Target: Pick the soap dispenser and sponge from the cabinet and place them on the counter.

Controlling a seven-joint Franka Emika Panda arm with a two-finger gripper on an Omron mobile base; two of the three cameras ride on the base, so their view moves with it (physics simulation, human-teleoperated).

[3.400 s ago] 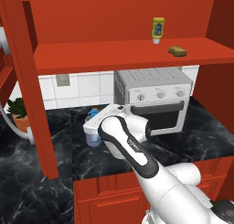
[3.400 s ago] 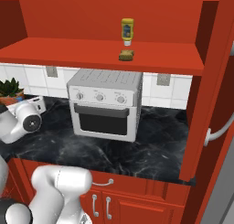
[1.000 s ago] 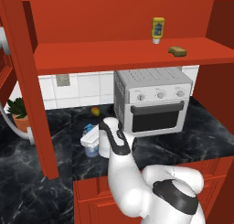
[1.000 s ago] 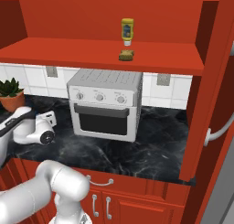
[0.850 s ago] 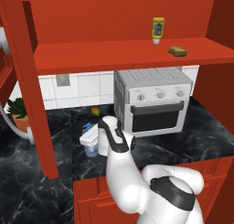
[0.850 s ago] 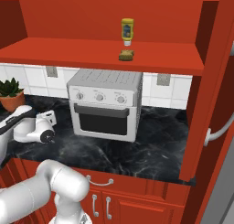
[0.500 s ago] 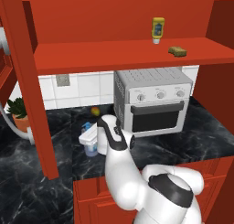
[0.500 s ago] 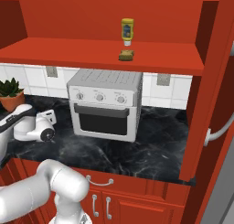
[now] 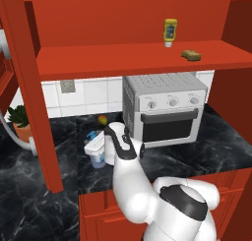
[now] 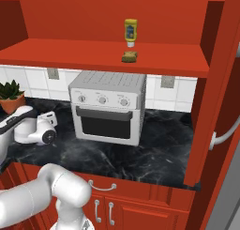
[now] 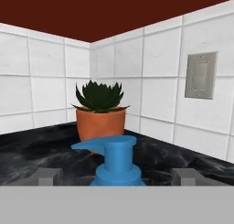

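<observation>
Showing one sponge (image 9: 190,55), one soap dispenser (image 11: 116,161).

soap dispenser (image 11: 117,162): blue pump top, upright on black marble counter (image 9: 216,146)
sponge (image 9: 191,55): yellow-tan block, flat on red cabinet (image 10: 108,53) shelf, near front edge

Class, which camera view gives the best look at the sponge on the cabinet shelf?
The left base view shows the sponge best: it lies clear on the red shelf, apart from the yellow bottle. In the right base view the sponge sits just in front of that bottle, so the two nearly touch.
</observation>
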